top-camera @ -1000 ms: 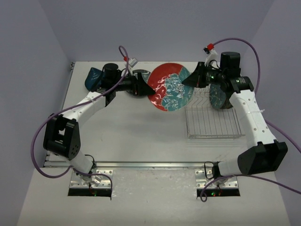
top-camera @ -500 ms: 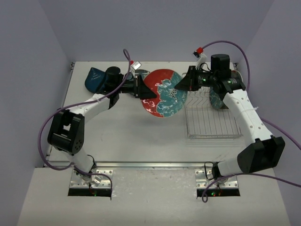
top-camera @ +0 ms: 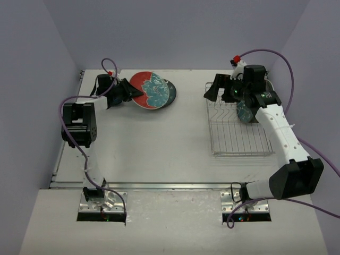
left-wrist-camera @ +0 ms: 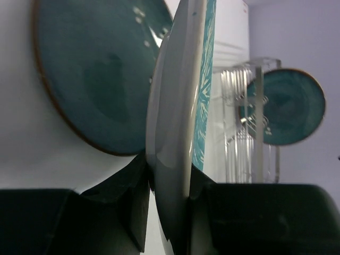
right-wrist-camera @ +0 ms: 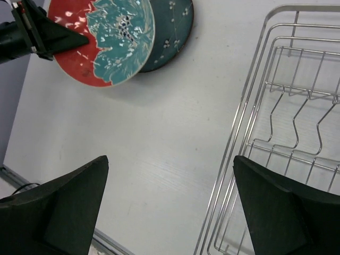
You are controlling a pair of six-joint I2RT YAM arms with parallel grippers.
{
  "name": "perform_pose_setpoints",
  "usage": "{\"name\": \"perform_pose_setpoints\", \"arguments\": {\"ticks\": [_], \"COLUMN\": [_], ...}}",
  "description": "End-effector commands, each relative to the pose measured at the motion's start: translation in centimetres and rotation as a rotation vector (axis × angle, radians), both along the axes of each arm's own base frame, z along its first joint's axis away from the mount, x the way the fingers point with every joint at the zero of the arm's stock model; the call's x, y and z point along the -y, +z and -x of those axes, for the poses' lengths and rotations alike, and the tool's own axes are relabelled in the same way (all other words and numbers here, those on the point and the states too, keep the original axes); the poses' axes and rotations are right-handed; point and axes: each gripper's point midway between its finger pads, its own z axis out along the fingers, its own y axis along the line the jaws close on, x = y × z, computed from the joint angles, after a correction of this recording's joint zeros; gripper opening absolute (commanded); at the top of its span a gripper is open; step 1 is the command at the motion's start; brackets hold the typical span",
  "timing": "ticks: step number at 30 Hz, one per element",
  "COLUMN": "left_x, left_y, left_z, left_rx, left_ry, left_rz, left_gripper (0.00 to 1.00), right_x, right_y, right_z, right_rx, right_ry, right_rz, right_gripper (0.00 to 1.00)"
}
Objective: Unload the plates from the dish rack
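My left gripper (top-camera: 135, 91) is shut on the rim of a red-rimmed plate (top-camera: 151, 90) with a teal floral centre, holding it tilted at the back left of the table. In the left wrist view this plate (left-wrist-camera: 178, 106) runs edge-on between my fingers (left-wrist-camera: 133, 196). Partly under it, a dark teal plate (top-camera: 170, 93) lies flat on the table. My right gripper (top-camera: 214, 90) hangs open and empty over the left edge of the silver wire dish rack (top-camera: 239, 139). One teal plate (top-camera: 243, 112) stands in the rack, partly hidden behind my right arm.
The right wrist view shows bare table between the two plates (right-wrist-camera: 106, 42) and the rack's rim (right-wrist-camera: 237, 130). The table's left edge and back wall lie close behind my left arm (top-camera: 79, 119). Purple cables loop off both arms.
My right gripper let go of the red-rimmed plate, opened wide and drew back to the rack. My left gripper closed on the plate and carried it left, over the dark teal plate.
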Motion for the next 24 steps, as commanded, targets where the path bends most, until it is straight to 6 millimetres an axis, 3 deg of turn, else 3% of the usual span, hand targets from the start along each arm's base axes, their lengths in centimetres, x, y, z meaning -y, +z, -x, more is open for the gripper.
{"name": "perform_pose_setpoints", "arguments": {"ticks": [1,5,7,15,18,22,24], "left_x": [-0.2,-0.9,-1.1,-1.3,-1.4,-1.7,-1.7], "left_y": [5.7,4.3,2.9,0.5,-0.2,-1.1,-1.4], "left_z": [-3.9,-6.3,-6.9,-8.5,-8.8,-8.9,-8.6], "left_rx": [0.224,0.221,0.198,0.151,0.131,0.102,0.091], "left_ry": [0.012,0.057,0.064,0.087,0.096,0.099,0.094], "left_rz": [-0.031,-0.061,-0.068,-0.065,-0.076,-0.104,-0.122], "left_gripper": [0.0,0.0,0.0,0.01,0.14,0.41,0.49], "right_x": [1.3,1.7,1.7,2.2,2.3,2.2,2.2], "right_y": [0.7,0.5,0.4,0.3,0.2,0.1,0.0], "right_z": [0.2,0.4,0.5,0.6,0.6,0.5,0.4], "right_rx": [0.059,0.062,0.064,0.061,0.059,0.05,0.047], "right_ry": [-0.042,-0.049,-0.048,-0.062,-0.062,-0.06,-0.061], "right_rz": [0.052,0.066,0.071,0.091,0.097,0.096,0.097], "right_gripper": [0.99,0.99,0.99,0.99,0.99,0.99,0.99]}}
